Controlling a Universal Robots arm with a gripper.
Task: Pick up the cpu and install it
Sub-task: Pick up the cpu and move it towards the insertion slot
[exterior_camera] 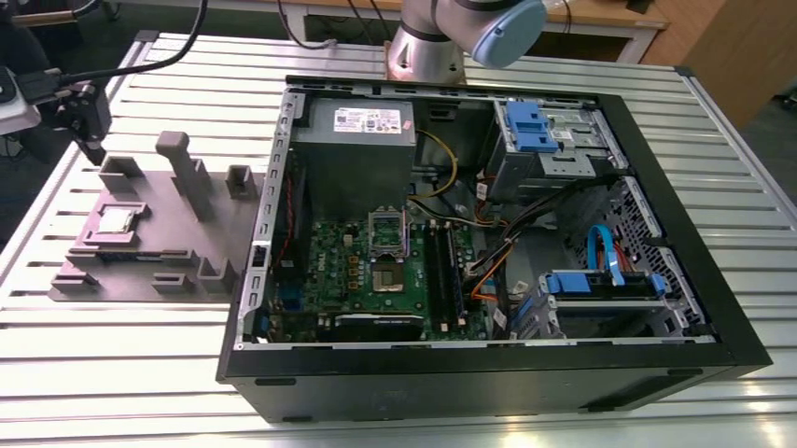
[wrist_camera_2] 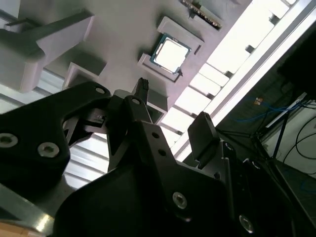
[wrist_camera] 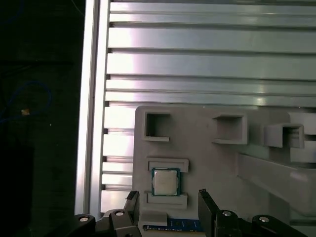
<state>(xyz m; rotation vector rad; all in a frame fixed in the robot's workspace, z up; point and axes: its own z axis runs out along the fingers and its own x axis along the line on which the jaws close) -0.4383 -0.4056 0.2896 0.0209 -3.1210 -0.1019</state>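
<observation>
- I am watching the gripper hang over the tray with its two black fingers spread apart, and nothing is sitting between them.
- The cpu is lying flat in its pocket on the grey tray, silver top up, just past the fingertips in the first wrist view. The fingers are not touching it.
- Two raised lips of the tray are bracketing the cpu, one on each of two opposite sides, and a blue circuit strip is showing just beside the nearer lip.
- In the second wrist view the cpu is gleaming beyond the gripper, with the tray's blocks standing off to one side.
- In the exterior view the gripper is hanging at the left, the cpu is resting on the left part of the tray, and tall upright blocks are rising between it and the computer case.
- The tray is sitting on a table of metal slats.
- The case is lying open, well apart from the cpu, and its motherboard is showing the socket with its metal frame raised.
- Cables and blue drive brackets are crowding the case's right side.
- The arm's base is standing beyond the case.
</observation>
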